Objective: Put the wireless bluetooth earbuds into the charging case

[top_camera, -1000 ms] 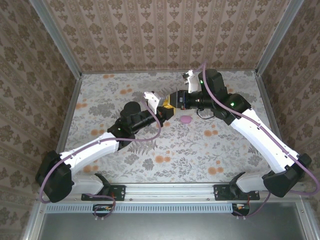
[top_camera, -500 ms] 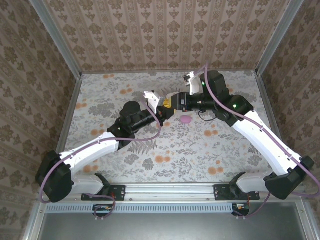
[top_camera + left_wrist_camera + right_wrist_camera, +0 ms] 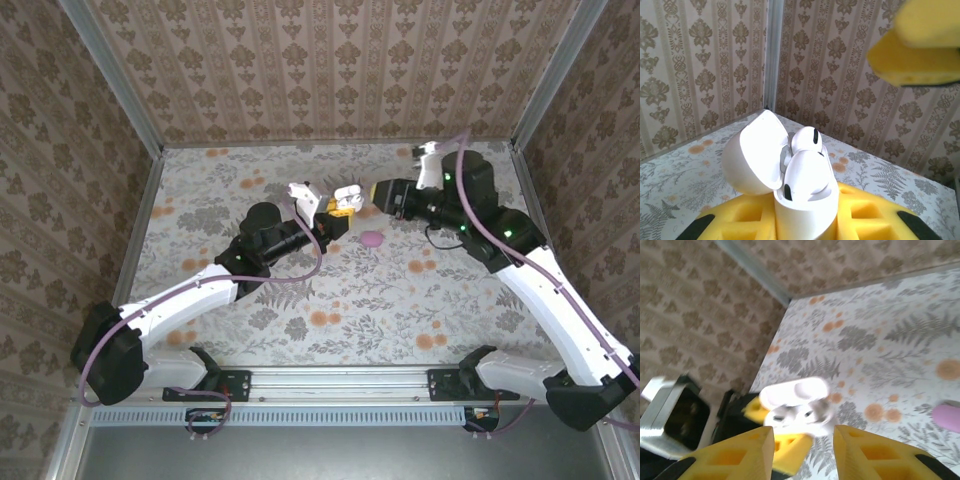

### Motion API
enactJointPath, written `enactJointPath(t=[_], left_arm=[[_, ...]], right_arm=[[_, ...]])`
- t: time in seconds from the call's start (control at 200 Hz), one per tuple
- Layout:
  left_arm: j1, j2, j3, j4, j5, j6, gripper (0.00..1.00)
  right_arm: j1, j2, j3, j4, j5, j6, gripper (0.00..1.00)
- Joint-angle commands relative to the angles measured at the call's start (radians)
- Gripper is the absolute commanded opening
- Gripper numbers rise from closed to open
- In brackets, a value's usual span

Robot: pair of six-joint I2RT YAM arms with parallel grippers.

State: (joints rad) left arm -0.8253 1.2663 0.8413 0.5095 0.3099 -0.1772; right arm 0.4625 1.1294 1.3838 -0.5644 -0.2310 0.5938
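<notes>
While left fingers grip the charging case, a pinkish-purple piece lies nearby.

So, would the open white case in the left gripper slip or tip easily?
The charging case looks smooth and glossy, so probably slippery, though the left gripper clamps it in its yellow fingers. Its open lid leans sideways, so it may tip if set down.
</notes>
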Motion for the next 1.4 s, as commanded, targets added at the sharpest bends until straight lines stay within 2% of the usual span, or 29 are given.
enactJointPath(t=[0.0, 0.105, 0.3, 0.475, 0.705, 0.965, 1.395], left_arm=[[-0.007, -0.018, 0.027, 0.033, 0.108, 0.065, 0.25], [-0.008, -0.016, 0.059, -0.038, 0.163, 0.110, 0.25], [-0.009, -0.016, 0.070, -0.070, 0.209, 0.182, 0.26], [-0.012, -0.013, 0.100, -0.146, 0.238, 0.226, 0.26], [-0.013, -0.016, 0.092, -0.122, 0.206, 0.214, 0.26], [-0.012, -0.018, 0.080, -0.105, 0.147, 0.197, 0.26], [-0.013, -0.010, 0.084, -0.103, 0.109, 0.173, 0.26]], right_arm=[[-0.066, 0.014, -0.003, -0.008, 0.009, 0.045, 0.41], [-0.112, 0.060, 0.025, -0.038, -0.098, 0.060, 0.42], [-0.120, 0.136, 0.041, -0.007, -0.270, 0.092, 0.45], [-0.122, 0.186, 0.064, -0.016, -0.312, 0.093, 0.47], [-0.121, 0.255, 0.107, -0.083, -0.414, 0.058, 0.46], [-0.121, 0.239, 0.104, -0.155, -0.476, -0.003, 0.43], [-0.123, 0.172, 0.030, -0.138, -0.452, 0.019, 0.44]])
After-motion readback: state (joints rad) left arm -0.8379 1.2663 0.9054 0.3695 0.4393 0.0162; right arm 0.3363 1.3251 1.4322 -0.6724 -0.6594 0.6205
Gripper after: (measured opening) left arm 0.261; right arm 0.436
